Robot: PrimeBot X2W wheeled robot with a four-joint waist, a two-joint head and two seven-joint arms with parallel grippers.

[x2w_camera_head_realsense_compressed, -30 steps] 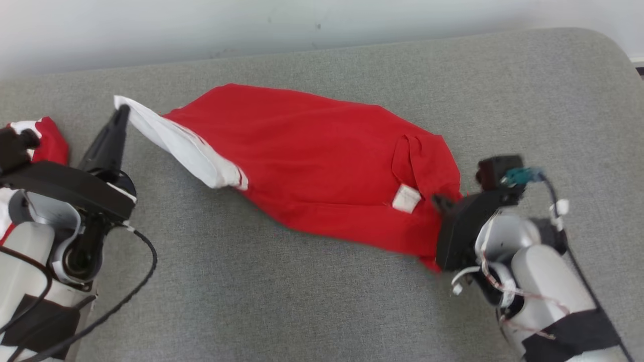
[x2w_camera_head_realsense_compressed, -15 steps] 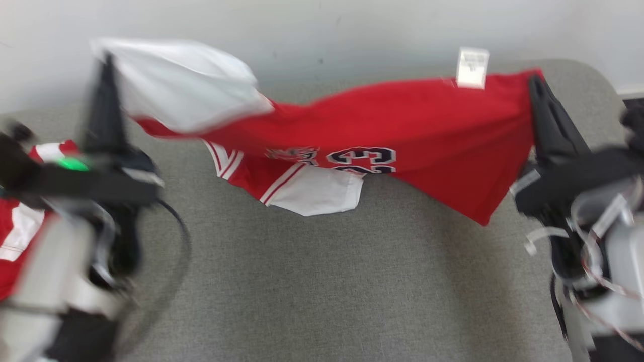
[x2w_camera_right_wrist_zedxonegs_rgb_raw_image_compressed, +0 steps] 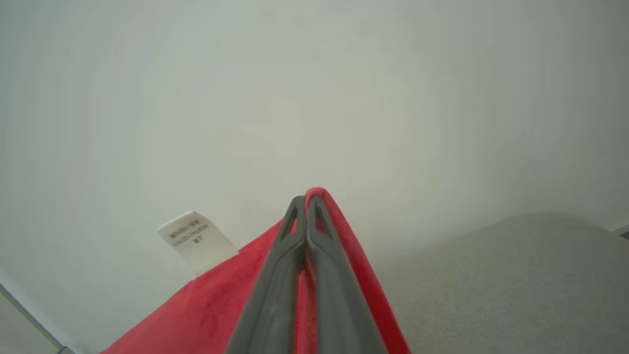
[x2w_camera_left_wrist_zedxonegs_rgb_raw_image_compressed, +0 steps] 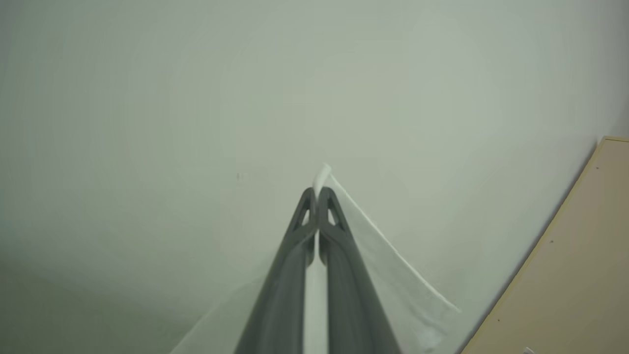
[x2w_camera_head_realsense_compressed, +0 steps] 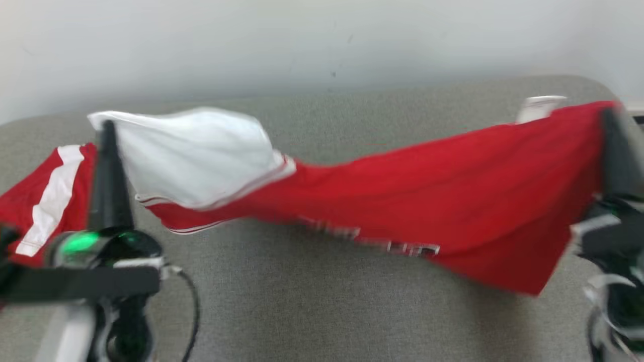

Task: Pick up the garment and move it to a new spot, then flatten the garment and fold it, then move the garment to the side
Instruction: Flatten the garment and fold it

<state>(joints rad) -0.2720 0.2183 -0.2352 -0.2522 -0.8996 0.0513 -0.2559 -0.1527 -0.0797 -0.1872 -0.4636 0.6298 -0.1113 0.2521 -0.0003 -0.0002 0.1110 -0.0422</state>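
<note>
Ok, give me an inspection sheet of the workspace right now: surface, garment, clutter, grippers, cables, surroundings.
Surface: grey fabric surface, rounded far right corner.
Job's things: red garment with a white sleeve, lifted and stretched between both grippers, lower edge sagging; white label by the right-hand corner.
Clutter: second red and white garment lying at the left edge.
Grippers: left gripper jaws shut on the white sleeve's corner; right gripper jaws shut on the red corner.
Cables: black cable looping beside the left wrist; pale wires at the right wrist, blurred.
Surroundings: pale wall behind; tan panel in the left wrist view.
</note>
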